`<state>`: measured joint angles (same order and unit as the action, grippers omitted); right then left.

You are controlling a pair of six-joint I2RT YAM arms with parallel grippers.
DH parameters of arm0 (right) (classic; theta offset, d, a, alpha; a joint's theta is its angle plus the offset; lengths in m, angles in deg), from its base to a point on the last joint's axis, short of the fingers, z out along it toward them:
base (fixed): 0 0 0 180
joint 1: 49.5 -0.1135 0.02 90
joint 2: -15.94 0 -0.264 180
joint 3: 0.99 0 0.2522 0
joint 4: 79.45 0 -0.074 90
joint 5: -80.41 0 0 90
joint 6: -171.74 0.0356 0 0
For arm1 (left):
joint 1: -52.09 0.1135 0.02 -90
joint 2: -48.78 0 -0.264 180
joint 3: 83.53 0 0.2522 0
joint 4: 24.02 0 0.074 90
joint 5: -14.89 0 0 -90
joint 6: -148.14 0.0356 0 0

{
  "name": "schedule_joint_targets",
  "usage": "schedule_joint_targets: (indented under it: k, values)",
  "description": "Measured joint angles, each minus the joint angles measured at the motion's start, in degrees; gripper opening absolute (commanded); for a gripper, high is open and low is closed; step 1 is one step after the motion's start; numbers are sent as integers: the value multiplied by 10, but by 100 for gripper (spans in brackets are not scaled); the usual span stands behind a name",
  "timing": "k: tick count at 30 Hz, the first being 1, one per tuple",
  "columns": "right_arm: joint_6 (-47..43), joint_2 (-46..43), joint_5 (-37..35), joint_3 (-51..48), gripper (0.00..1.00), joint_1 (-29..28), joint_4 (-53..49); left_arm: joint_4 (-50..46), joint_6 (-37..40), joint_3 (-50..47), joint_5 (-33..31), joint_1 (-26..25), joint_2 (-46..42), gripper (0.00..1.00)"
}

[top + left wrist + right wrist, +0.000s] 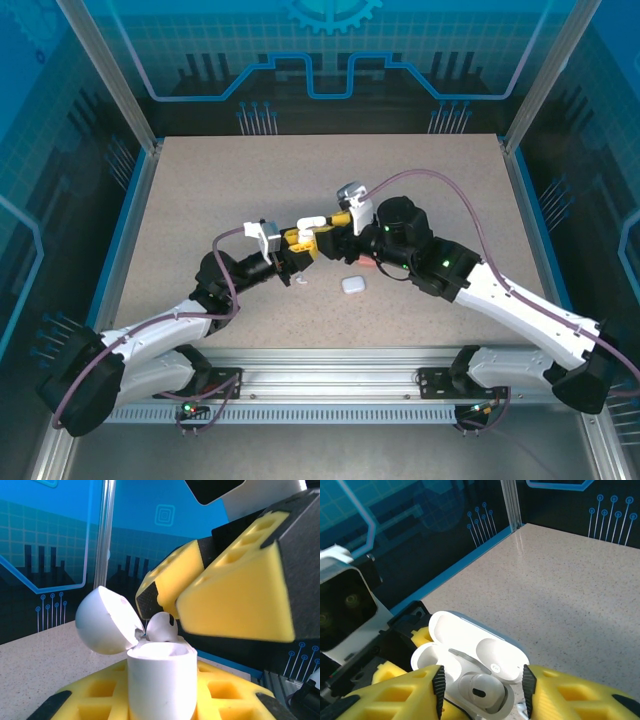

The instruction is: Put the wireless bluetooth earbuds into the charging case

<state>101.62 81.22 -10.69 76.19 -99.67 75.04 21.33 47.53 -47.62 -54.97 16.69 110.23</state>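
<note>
Right wrist view: the right gripper [482, 691] has its yellow jaws apart, one on each side of a white earbud [479, 687]. The earbud sits in a well of the open charging case [427, 657], whose lid [490, 647] tips back toward the upper right. Left wrist view: the left gripper [160, 702] clamps the case body and holds it upright. Top view: both grippers meet at frame centre above the speckled table [200, 200]. A closed white case [353, 284] lies just to their lower right.
</note>
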Motion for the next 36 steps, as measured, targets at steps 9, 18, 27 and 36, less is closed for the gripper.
schedule_joint_targets:
  k: [9, 18, 27, 36]
  values:
    - [22, -14, 33, -4, 61, 15, 15, 3, 0, 0, 0, 0, 0, 11]
    - [35, -16, 46, 3, 66, 42, -18, 6, 0, 0, 0, 0, 0, 11]
    - [59, -22, 90, 37, 67, 102, -96, 31, 0, 0, 2, 0, 1, 12]
    - [85, 1, 139, 37, 67, 105, -83, 34, 0, 3, 7, 0, 9, 12]
